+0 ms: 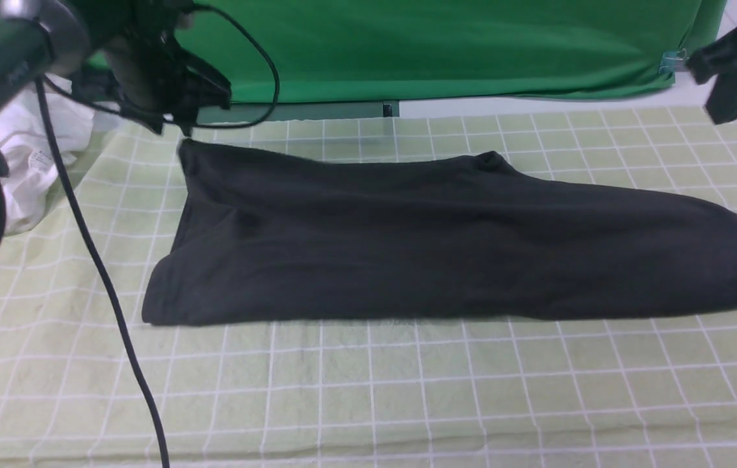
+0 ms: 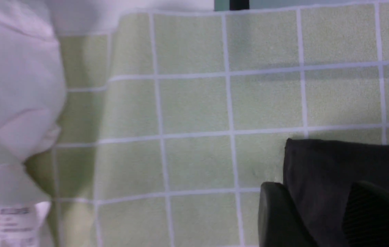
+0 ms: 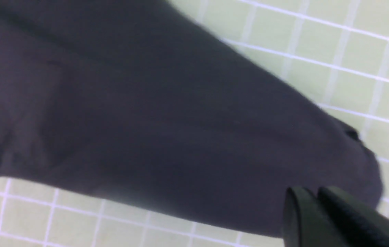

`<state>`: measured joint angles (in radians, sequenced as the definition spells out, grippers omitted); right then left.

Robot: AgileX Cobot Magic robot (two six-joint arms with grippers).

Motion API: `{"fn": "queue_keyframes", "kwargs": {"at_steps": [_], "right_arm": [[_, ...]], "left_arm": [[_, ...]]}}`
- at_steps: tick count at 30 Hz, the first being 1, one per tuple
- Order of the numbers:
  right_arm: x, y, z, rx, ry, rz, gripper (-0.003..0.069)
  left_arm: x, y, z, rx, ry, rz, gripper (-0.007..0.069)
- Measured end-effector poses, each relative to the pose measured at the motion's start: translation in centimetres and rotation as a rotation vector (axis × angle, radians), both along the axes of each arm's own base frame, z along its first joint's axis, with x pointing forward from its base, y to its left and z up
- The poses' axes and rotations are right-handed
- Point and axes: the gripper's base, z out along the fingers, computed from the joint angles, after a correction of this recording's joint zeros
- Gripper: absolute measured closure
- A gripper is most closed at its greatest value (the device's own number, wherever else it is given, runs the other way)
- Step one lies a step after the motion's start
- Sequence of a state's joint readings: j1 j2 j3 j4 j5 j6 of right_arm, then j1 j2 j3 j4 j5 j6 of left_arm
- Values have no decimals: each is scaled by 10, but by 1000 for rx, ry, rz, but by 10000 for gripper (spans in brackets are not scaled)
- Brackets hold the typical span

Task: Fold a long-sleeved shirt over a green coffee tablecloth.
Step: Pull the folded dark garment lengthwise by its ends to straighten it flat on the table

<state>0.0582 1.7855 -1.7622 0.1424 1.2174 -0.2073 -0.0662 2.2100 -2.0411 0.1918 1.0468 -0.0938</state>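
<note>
The black long-sleeved shirt lies folded into a long band across the green coffee tablecloth, which is pale yellow-green with a white grid. My left gripper hovers just above the shirt's far left corner. In the left wrist view it is open, and the shirt's corner shows flat between its fingers, not pinched. My right gripper is raised at the far right, clear of the cloth. In the right wrist view it hangs over the shirt's tapered end, jaws barely parted and empty.
A crumpled white garment lies at the table's far left, close to the left arm, and also fills one side of the left wrist view. A plain green backdrop hangs behind. The left arm's black cable crosses the cloth.
</note>
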Motion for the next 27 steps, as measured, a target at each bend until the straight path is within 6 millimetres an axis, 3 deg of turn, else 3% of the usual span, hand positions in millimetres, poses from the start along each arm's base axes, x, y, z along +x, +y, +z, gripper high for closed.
{"fn": "queue_keyframes", "kwargs": {"at_steps": [2,8,11,13,18,19,21,27], "right_arm": [[-3,-10,0,1,4,-35,530],[-18,-51,-34,0,133,-161,237],[-24,-66,-56,2,188,-206,122],[-25,-75,-68,4,189,-233,88],[-16,-96,-94,12,187,-295,71],[-9,-100,-109,15,197,-309,71],[-3,-101,-124,21,216,-312,71],[11,-104,-166,30,261,-321,71]], "left_arm": [[-6,2,14,17,7,-11,363],[-46,7,52,-4,78,-13,583],[-72,3,60,-54,100,-24,612],[-89,0,59,-93,104,-35,614],[-129,-9,39,-195,112,-51,614],[-143,-9,17,-204,133,-49,614],[-153,-8,-5,-202,170,-42,613],[-178,-6,-48,-199,272,-26,613]]}}
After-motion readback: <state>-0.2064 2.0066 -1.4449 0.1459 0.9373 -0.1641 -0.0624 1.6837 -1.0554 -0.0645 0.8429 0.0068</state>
